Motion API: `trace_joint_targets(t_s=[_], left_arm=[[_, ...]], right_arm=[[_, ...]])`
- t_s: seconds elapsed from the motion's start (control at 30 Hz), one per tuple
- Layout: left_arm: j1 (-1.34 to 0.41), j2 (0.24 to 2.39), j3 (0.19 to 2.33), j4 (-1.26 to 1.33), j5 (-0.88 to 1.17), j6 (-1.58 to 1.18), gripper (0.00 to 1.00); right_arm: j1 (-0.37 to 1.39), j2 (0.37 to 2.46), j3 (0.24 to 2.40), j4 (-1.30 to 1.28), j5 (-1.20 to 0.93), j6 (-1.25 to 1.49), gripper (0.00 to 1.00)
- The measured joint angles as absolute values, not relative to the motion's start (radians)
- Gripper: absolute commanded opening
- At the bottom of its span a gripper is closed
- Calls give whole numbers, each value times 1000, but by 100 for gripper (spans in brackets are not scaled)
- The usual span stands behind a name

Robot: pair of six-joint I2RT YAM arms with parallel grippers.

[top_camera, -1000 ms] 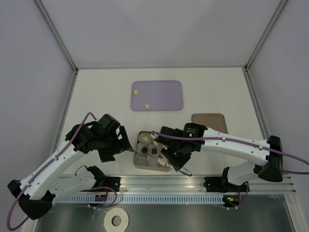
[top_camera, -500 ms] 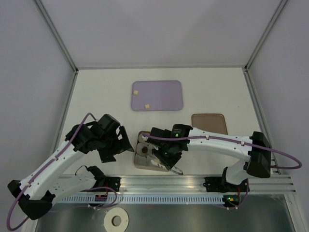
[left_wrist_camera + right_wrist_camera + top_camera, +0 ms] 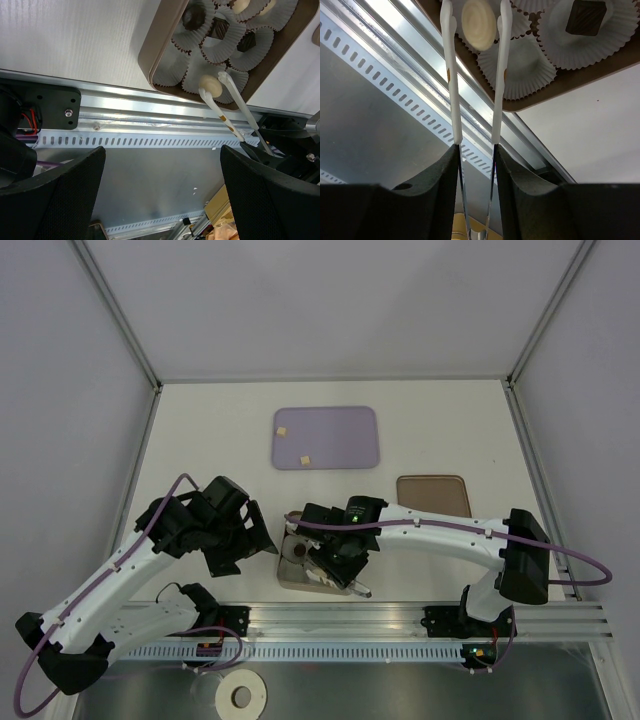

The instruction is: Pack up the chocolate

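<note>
Top external view: brown box (image 3: 291, 578) sits at the near edge of the desk, about mid-width, largely covered by the right arm. Purple tray (image 3: 345, 437) lies toward the far edge and carries two cream pieces (image 3: 282, 430). Flat brown lid (image 3: 433, 492) lies to the right of the box, apart from it.

Right wrist view: right gripper (image 3: 476, 9) points into the box. Its long white fingers (image 3: 451, 75) stand on either side of a round cream chocolate (image 3: 478, 21) resting in a paper cup in the box's near row. A thin gap shows on each side of the piece, so the jaws are slightly apart and not clamped on it. Empty cup (image 3: 517, 62) is just beside it, at the box corner. Dark square chocolate (image 3: 586, 17) sits in the next cup along.

Left wrist view: three dark pieces (image 3: 218, 27) sit in cups, and more cream ones are cut off by the frame top.

Left gripper (image 3: 260, 536) hangs just left of the box with its jaws spread wide, holding nothing.
</note>
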State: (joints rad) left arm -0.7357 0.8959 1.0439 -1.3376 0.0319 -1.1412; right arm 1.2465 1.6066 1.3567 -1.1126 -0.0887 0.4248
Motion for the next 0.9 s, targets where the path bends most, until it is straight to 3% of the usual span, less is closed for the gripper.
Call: trace_joint_targets(t_s=[0.17,0.37,0.57,0.77,0.9], left_arm=[[-736,896,1044,-1338,32,-1142,99],[-736,896,1044,-1338,32,-1142,100],[-736,896,1044,-1338,32,-1148,100],[-736,899,1044,-1338,32,-1164,100],[-736,915,1044,-1337,33,-1168,100]], right_arm=[[1246,1607,1361,-1114,-88,424,43],[1246,1607,1400,-1122,-77,424,37],[1223,1620,1617,-1148,-47,420,36],[988,1750,1893,-1137,-47,382,34],[840,1963,2116,-1167,-5,343,35]])
